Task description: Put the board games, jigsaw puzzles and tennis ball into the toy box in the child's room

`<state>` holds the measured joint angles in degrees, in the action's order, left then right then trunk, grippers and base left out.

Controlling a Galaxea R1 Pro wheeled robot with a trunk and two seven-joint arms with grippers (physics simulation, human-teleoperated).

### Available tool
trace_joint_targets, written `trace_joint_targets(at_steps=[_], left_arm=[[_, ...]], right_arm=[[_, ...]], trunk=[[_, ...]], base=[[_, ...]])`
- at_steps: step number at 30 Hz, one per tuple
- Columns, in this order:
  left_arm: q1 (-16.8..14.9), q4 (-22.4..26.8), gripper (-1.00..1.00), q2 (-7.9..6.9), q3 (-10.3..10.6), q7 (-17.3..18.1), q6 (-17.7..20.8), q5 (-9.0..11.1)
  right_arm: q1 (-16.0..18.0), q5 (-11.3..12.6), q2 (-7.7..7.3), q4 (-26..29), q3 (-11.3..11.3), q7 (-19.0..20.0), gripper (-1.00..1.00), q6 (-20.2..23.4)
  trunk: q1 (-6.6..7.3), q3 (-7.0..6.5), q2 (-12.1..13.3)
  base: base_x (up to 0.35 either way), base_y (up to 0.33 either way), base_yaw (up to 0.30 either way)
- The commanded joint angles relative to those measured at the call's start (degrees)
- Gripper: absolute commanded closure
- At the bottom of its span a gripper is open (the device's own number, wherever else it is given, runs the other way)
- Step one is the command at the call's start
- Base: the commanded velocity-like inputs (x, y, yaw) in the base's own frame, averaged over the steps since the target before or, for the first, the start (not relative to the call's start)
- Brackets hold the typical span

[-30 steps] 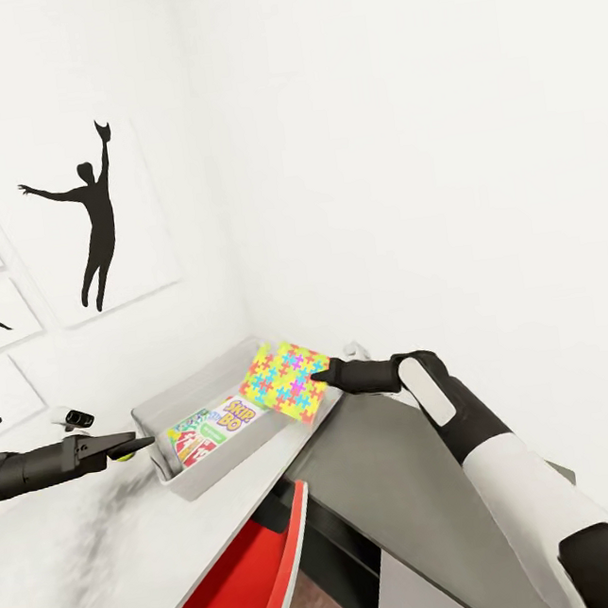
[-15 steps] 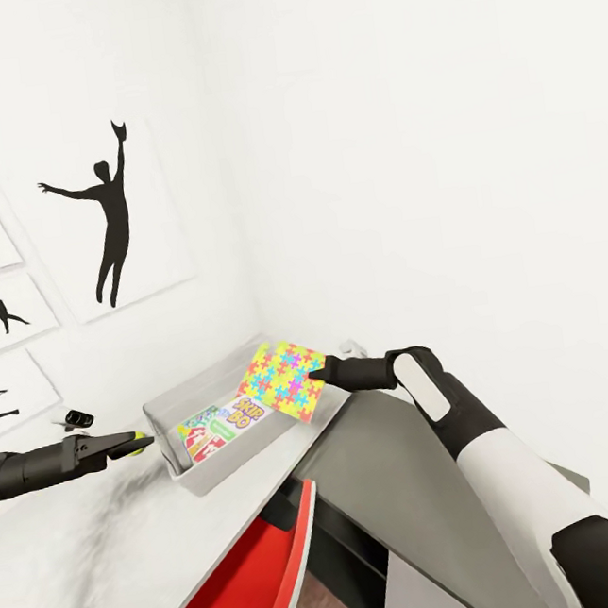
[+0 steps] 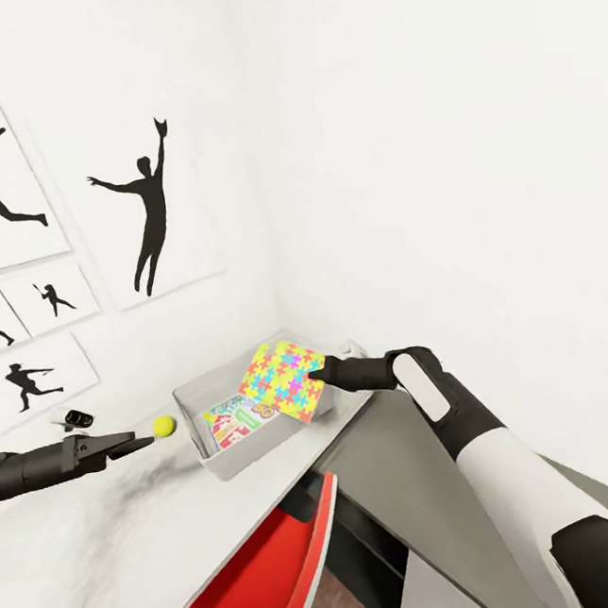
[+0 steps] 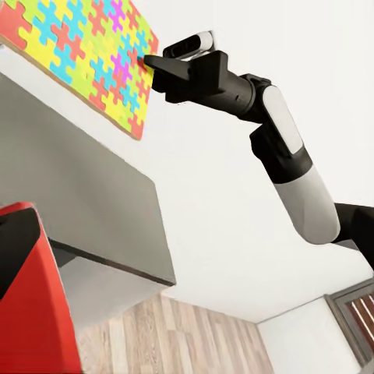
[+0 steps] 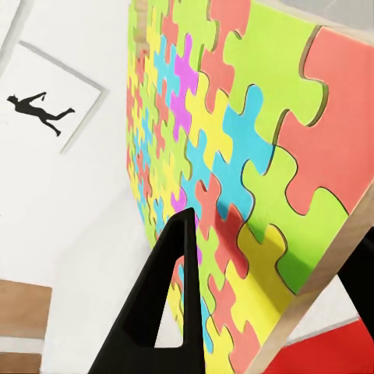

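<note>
Nearest in the head view, a glossy red chair [image 3: 253, 586] sits tucked under the pale, smooth surface [image 3: 115, 546], beside the lower dark-grey section [image 3: 402, 482]. On the left, the left gripper [image 3: 142, 444] reaches out low over the surface with its slim dark fingers drawn close together and nothing between them; the tennis ball [image 3: 164, 425], small, round and yellow-green, lies on the surface just beyond the fingertips, apart from them, between the gripper and the toy box [image 3: 208, 449]. The toy box is a shallow light-grey bin with flared walls, standing near the corner of the white walls; a flat printed board game [image 3: 234, 417] lies inside it. On the right, the right gripper [image 3: 318, 374] pinches one corner edge of a jigsaw puzzle [image 3: 281, 377], a thin square board of interlocking yellow, pink, green and blue pieces, held tilted above the box's right end. The right wrist view shows the board's tan wooden edge [image 5: 343, 234] and a dark finger [image 5: 167, 304] pressed on its face. Farthest off, black sports-silhouette pictures [image 3: 150, 209] hang on the wall
</note>
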<state>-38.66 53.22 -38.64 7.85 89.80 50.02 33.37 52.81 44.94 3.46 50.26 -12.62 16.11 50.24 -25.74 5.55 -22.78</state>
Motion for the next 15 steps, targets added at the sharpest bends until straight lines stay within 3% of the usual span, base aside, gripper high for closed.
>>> trace_joint_targets(at_steps=[1, 7, 15], left_arm=[[-0.10, -0.04, -1.00, -0.07, 0.28, 0.20, 0.61, 0.20], [-0.10, -0.04, -1.00, -0.04, 0.32, 0.20, 0.61, 0.20], [-0.10, -0.04, -1.00, -0.05, 0.25, 0.20, 0.52, 0.21]], right_arm=[[0.07, -0.42, -0.01, 0.01, 0.05, 0.41, 1.00, 0.17], [0.02, -0.39, -0.03, 0.01, 0.12, 0.41, 1.00, 0.13], [0.09, -0.23, -0.04, 0.01, 0.20, 0.44, 1.00, 0.12]], trunk=[[-0.04, 0.13, -0.14], [-0.04, 0.13, -0.14], [-0.04, 0.13, -0.14]], base=[[-0.001, 0.060, 0.289], [0.021, 0.168, 0.291], [0.093, 0.038, 0.292]])
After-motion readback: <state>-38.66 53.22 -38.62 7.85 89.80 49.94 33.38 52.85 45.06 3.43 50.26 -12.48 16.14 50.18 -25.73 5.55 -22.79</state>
